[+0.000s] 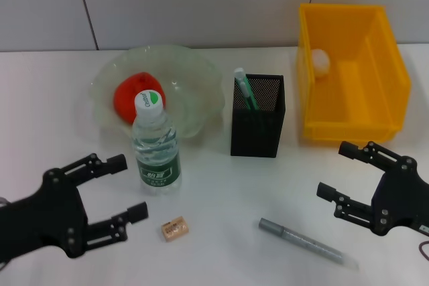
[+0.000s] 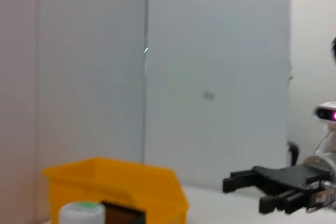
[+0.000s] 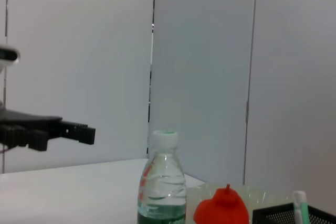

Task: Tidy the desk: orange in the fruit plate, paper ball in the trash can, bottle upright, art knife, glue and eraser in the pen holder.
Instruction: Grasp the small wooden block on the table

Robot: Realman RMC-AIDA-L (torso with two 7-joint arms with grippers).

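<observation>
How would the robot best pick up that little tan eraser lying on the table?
Probably from straight above: the eraser lies flat, a low block with bare table all round. Pinch its two long sides. The left gripper, open, is nearest, just beside it.

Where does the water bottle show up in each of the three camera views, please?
Head view: the bottle stands upright in front of the fruit plate.
Left wrist view: only its white cap shows, at the bottom edge.
Right wrist view: bottom centre, beside the orange.
Shared landmark: the pen holder.
</observation>
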